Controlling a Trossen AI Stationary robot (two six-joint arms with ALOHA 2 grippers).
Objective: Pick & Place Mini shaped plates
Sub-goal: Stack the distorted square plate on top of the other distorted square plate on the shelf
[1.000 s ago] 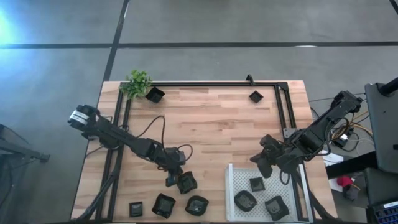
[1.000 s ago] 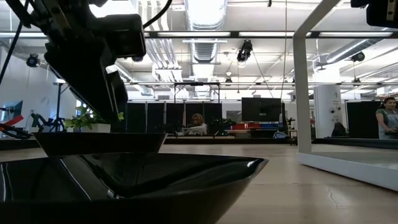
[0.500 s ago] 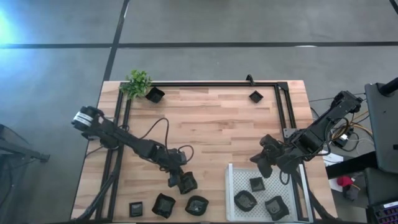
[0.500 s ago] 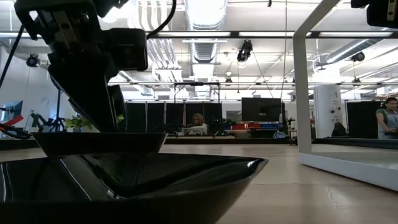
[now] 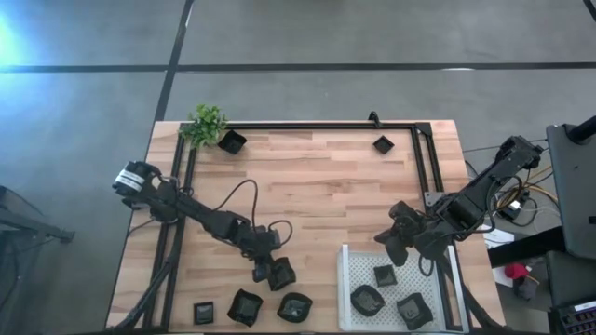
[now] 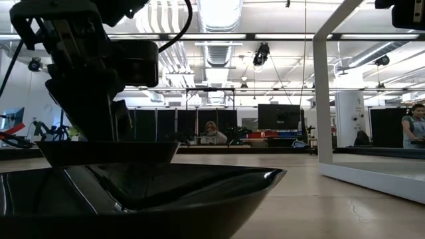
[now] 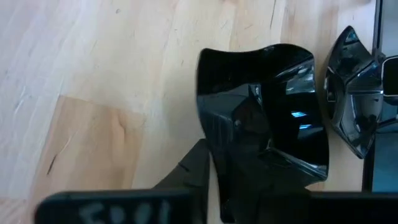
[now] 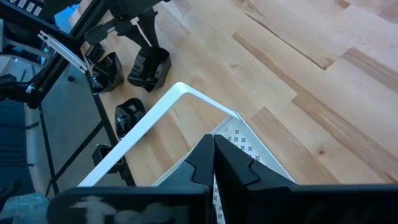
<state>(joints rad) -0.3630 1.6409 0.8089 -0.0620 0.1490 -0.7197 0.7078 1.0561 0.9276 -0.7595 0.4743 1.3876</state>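
Small black mini plates lie along the near edge: one [image 5: 204, 313], one [image 5: 245, 305], one [image 5: 294, 307], and a wavy-edged plate [image 5: 281, 273] at my left gripper [image 5: 264, 271]. In the left wrist view the gripper [image 7: 208, 149] is shut on this plate [image 7: 273, 112]. Three plates [image 5: 385, 275] [image 5: 366, 300] [image 5: 413, 310] lie in the white perforated tray [image 5: 346, 279]. Two more [image 5: 232, 141] [image 5: 382, 143] sit near the far edge. My right gripper [image 5: 396, 244] hangs shut above the tray's far left corner [image 8: 186, 93], touching nothing. My left gripper holds the wavy-edged plate by its rim [image 7: 210, 134], one finger [image 7: 196, 168] outside the wall and the other inside the hollow. The fingers come slanting down from the table's left. In the high view the plate lies on the table, level.
A small green plant [image 5: 207, 124] stands at the far left corner. A black frame [image 5: 317, 125] runs along the far and side edges. A second plate [image 7: 354, 106] lies close beside the held one. In the low view a plate [image 6: 146, 199] fills the foreground. Bare wood spans the table's middle.
My left arm has barely moved sideways, and its gripper has come lower over the wavy-edged plate. The plate has stayed in place. My right arm has kept still.
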